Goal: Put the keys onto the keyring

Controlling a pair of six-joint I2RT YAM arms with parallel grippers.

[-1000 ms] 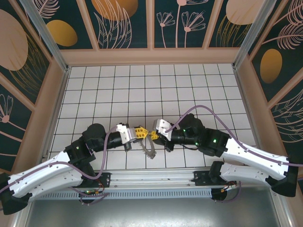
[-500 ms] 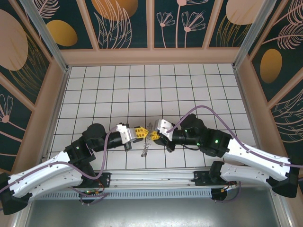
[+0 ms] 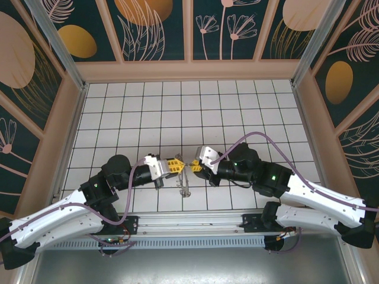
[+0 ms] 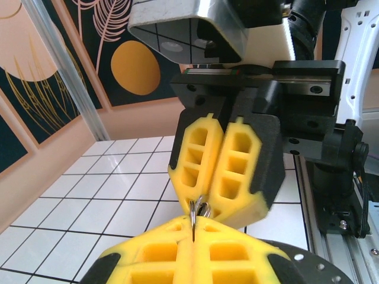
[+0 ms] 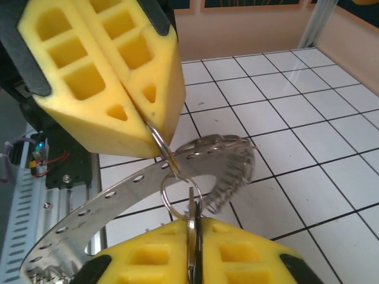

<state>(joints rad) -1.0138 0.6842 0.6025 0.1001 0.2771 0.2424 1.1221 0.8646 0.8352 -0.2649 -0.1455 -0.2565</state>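
- Top external view: your left gripper [image 3: 176, 165] and right gripper [image 3: 192, 167] meet tip to tip over the tiled table [image 3: 237, 106], near its front edge, and the keyring [image 3: 184, 182] hangs between them
- Right wrist view: your left fingers [image 5: 100, 77] are pressed together on a thin wire loop of that hoop
- Your right fingers [image 5: 237, 260] are clamped on a small round ring [image 5: 162, 198] just beside it
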